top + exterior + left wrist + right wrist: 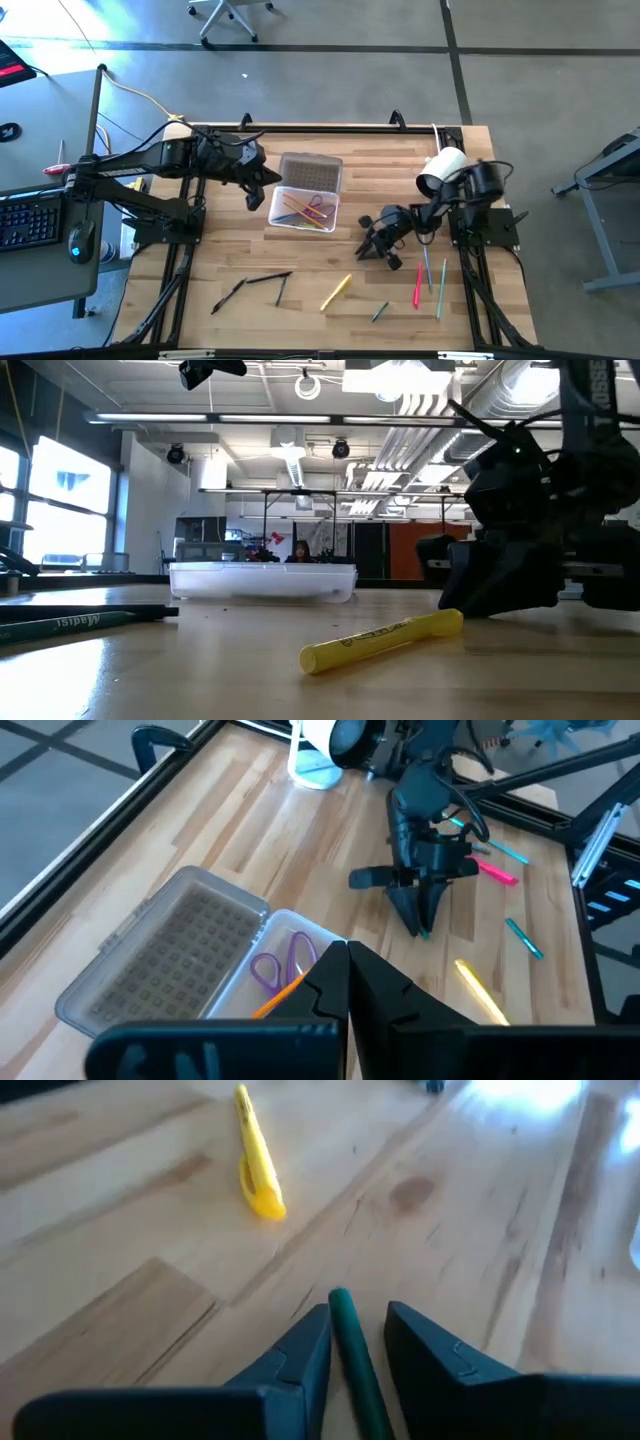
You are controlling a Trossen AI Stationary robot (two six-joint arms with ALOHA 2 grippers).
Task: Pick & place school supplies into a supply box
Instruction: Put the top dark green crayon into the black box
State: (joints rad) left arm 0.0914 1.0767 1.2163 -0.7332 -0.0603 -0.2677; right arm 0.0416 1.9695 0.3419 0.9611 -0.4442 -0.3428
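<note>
The right hand (pixel 357 1342) is pressing down on the table (pixel 400 165) just right of its middle, its fingers narrowly parted around a green pen (pixel 352 1350) whose long axis is running straight out between them. The yellow marker (pixel 336 292) is lying diagonally toward the front edge. The supply box (pixel 303 210) is sitting mid-table, lid hinged back, holding scissors (pixel 283 961). The left hand (pixel 347 982), fingers nearly together and empty, is hovering over the box's left end.
</note>
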